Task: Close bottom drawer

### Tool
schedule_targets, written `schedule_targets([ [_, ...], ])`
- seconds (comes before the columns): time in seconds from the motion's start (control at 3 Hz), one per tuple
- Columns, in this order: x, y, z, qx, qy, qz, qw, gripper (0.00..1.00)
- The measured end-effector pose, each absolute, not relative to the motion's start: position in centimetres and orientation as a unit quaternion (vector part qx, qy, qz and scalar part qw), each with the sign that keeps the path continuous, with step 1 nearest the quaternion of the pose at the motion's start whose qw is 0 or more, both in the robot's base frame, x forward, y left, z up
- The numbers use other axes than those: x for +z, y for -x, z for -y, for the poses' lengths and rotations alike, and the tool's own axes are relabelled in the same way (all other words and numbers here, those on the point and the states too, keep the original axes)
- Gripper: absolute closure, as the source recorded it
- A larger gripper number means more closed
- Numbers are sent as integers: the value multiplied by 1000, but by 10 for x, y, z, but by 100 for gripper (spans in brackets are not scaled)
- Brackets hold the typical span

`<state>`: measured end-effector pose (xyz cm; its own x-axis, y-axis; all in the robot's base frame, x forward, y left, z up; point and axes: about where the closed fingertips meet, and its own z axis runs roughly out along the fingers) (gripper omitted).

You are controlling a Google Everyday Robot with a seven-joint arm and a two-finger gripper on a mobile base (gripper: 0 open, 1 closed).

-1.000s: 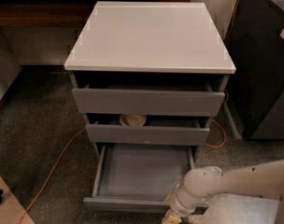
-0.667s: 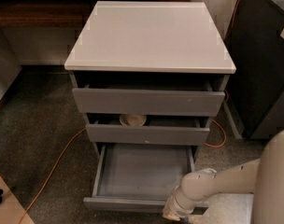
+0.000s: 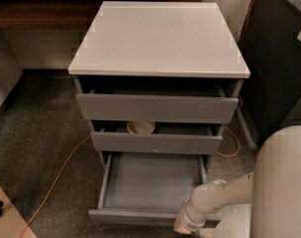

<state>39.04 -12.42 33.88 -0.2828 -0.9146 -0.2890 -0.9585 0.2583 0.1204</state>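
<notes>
The bottom drawer (image 3: 150,185) of a white-topped grey cabinet (image 3: 158,38) stands pulled far out, its smooth grey floor bare and its flat front (image 3: 133,217) near the lower edge of the camera view. My gripper (image 3: 186,228) is low at the right end of that drawer front, at the end of my white arm (image 3: 225,195) that reaches in from the lower right. Its fingers are hidden below the wrist.
The top drawer (image 3: 157,108) and middle drawer (image 3: 156,143) stand slightly open; a pale round bowl (image 3: 140,127) lies in the middle one. An orange cable (image 3: 56,180) runs over the carpet at the left. A dark cabinet (image 3: 276,68) stands to the right, a wooden shelf (image 3: 36,11) behind.
My arm's upper part has swung further into view at the right. The wrist stays at the right end of the bottom drawer's front; the drawer has not visibly moved.
</notes>
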Motion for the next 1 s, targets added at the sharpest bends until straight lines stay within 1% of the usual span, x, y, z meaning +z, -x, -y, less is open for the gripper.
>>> schedule_targets([
  [0.33, 339, -390, 124, 137, 593, -789, 80, 100],
  [1.0, 293, -403, 136, 125, 579, -803, 72, 100],
])
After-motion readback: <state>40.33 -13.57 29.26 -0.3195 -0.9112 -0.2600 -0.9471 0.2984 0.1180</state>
